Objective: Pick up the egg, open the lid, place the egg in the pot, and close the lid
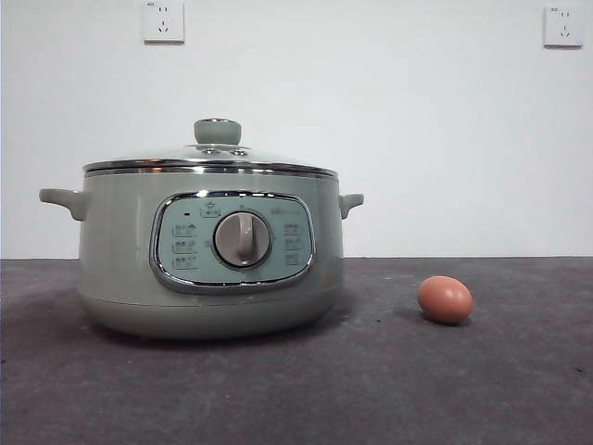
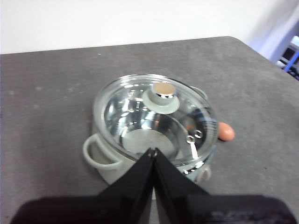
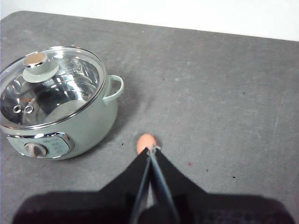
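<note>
Sage-green pot (image 1: 120,269) with lid (image 1: 209,159) on, egg (image 1: 445,299) beside it (apart), left hand (image 2: 152,151) and right hand (image 3: 150,149) both closed, empty

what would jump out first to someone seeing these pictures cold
The large sage-green pot dominates the dark table, with the glass lid closed on it. To one side, apart from it, lies the small reddish-brown egg. The left gripper hangs above the pot and the right gripper above the egg, both shut.

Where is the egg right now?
In the front view the egg lies on the grey table, right of the pot and apart from it, untouched.
</note>
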Action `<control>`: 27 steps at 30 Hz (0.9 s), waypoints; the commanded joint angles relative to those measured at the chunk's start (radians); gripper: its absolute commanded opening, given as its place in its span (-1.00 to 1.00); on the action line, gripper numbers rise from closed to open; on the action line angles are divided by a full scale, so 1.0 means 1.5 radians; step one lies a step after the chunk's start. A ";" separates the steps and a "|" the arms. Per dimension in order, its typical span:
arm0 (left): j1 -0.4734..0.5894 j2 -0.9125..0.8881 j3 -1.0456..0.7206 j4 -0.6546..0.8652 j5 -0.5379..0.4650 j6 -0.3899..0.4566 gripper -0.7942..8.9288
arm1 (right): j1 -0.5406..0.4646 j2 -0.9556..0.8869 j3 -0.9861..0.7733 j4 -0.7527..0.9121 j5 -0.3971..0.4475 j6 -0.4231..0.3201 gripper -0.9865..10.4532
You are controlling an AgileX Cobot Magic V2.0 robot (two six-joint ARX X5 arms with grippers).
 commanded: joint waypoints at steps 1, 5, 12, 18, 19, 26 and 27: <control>0.002 0.003 0.003 0.000 0.024 0.010 -0.82 | 0.000 0.002 0.002 0.000 -0.002 -0.006 -0.76; 0.002 0.008 0.003 -0.001 0.032 0.010 -0.08 | 0.000 0.002 0.002 -0.003 -0.011 -0.004 -0.17; 0.002 0.010 0.003 -0.005 0.055 0.010 0.46 | 0.000 0.003 0.002 -0.023 -0.018 -0.004 0.23; 0.001 0.037 0.021 -0.002 0.057 0.010 0.46 | 0.000 0.005 0.002 -0.024 -0.018 -0.004 0.23; 0.001 0.046 0.027 -0.001 0.057 0.011 0.46 | 0.000 0.007 0.002 -0.025 -0.018 -0.004 0.23; -0.032 0.150 0.111 -0.002 0.056 0.030 0.46 | 0.000 0.026 0.002 -0.026 -0.020 -0.004 0.23; -0.042 0.171 0.125 -0.002 0.056 0.030 0.46 | 0.000 0.030 0.002 -0.026 -0.022 -0.004 0.23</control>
